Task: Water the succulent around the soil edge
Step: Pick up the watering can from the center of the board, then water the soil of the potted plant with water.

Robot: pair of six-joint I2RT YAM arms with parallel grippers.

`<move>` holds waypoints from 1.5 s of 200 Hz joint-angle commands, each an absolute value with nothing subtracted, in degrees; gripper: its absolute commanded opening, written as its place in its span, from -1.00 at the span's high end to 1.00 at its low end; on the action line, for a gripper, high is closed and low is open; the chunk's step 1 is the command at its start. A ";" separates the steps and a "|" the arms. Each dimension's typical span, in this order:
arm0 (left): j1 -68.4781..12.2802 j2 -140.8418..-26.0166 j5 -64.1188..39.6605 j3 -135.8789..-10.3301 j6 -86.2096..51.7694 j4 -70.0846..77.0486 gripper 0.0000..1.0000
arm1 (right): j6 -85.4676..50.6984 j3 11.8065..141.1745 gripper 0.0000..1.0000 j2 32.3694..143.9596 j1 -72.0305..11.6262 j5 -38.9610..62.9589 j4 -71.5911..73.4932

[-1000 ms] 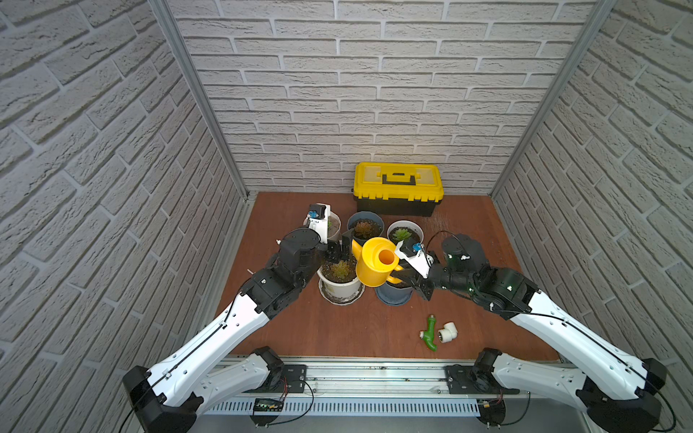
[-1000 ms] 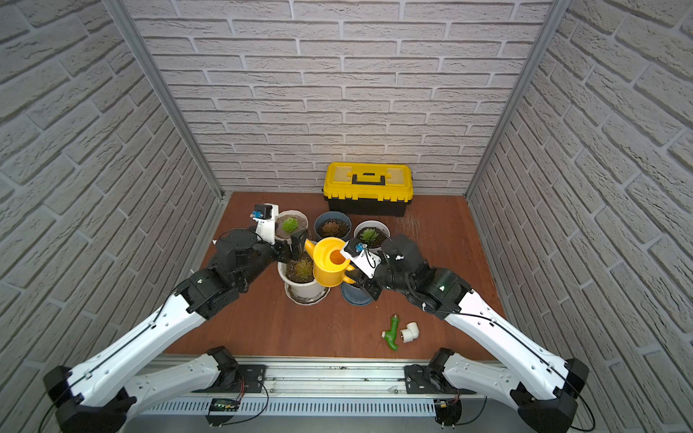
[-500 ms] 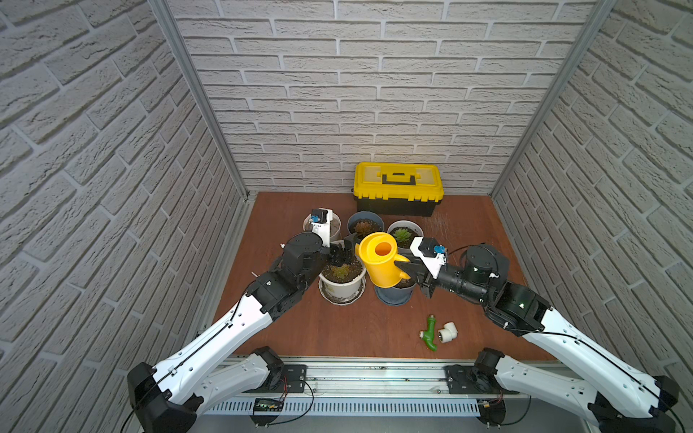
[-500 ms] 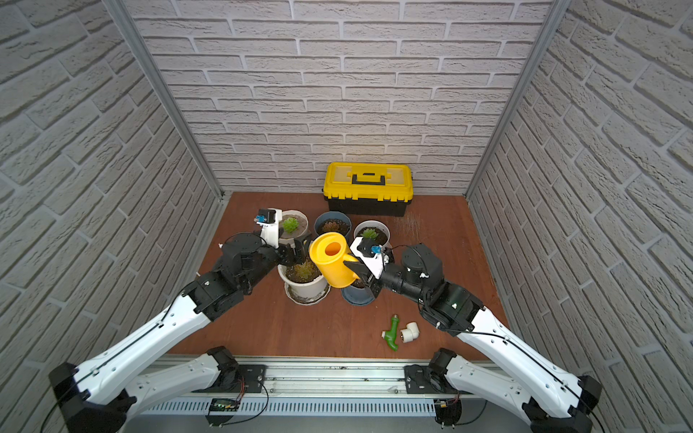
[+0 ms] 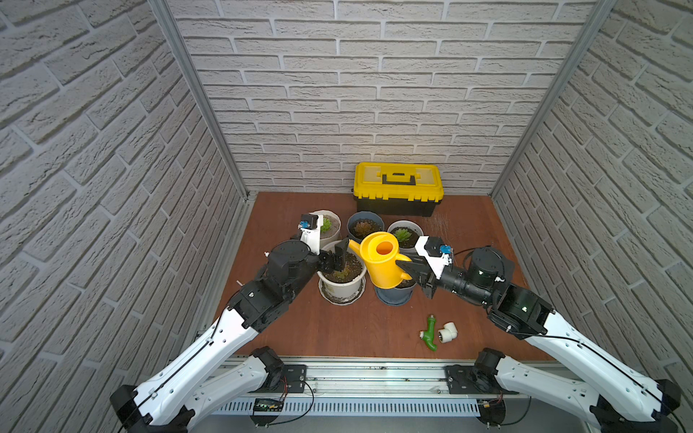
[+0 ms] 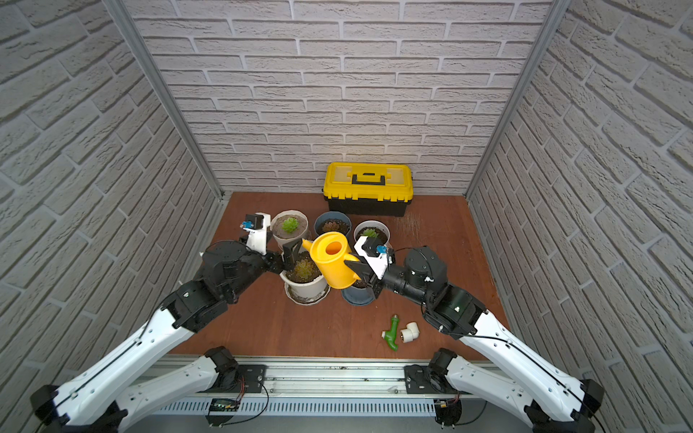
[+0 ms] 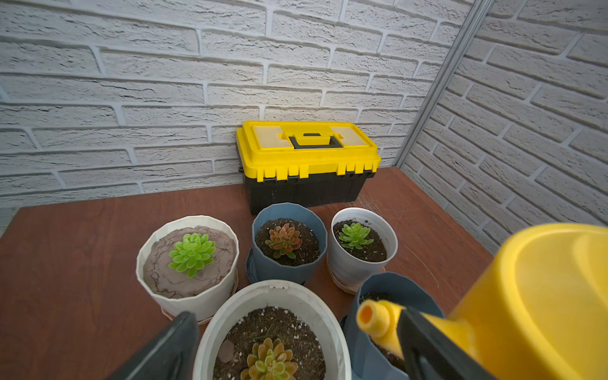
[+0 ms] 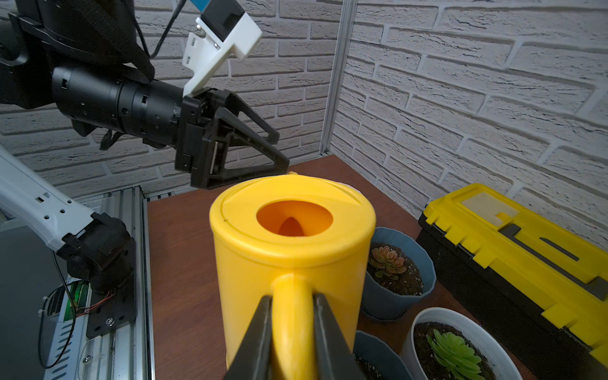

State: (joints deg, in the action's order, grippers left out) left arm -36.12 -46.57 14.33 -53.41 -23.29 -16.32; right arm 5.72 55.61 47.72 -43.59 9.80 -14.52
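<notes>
room: white brick walls on three sides, a reddish-brown table [image 5: 285, 210] underfoot, and a yellow and black toolbox [image 5: 398, 187] shut against the back wall.
left gripper [image 5: 335, 259]: reaches in from the left with its jaws spread wide, holding nothing, and hangs just over the front white pot [image 5: 339, 286].
succulent [image 6: 304, 268]: sits in the middle of that pot's dark soil, yellow-green with reddish tips. the pot stands on a saucer at the front left of the cluster.
back row: a faceted white pot [image 7: 184, 301] with a bright green rosette on cracked pale soil, then a blue pot [image 7: 279, 271] with a reddish rosette, then a small white pot [image 7: 348, 269] with a green one.
watering can [image 5: 384, 262]: yellow, lifted off the table, top hole facing up, with its body over a front blue pot [image 5: 393, 296] just right of the succulent's pot.
spout [image 7: 370, 316]: points left, its tip close beside one open finger of the left gripper. from the left wrist view it hangs about where the two front pots meet.
right gripper [image 8: 292, 316]: clenched on the can's handle, a finger on each side, with the arm coming in from the right.
front right: a green fitting [image 5: 430, 331] and a white elbow [image 5: 448, 333] lie just beside each other on bare table, well apart from the pots.
</notes>
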 commanded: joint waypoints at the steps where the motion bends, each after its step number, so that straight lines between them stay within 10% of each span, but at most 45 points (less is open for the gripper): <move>1: -36.13 -40.37 15.40 -55.14 -21.32 -19.36 -0.96 | 7.06 58.73 0.95 45.79 -43.95 8.52 -15.92; 123: -36.17 -20.56 2.81 -42.73 -11.29 -28.81 -0.96 | 9.88 78.26 0.95 64.88 -36.40 -0.08 -33.44; 300: -28.52 -24.03 -0.71 -40.33 -13.01 -30.32 -0.97 | 17.10 123.16 0.95 104.92 -32.76 0.11 -64.58</move>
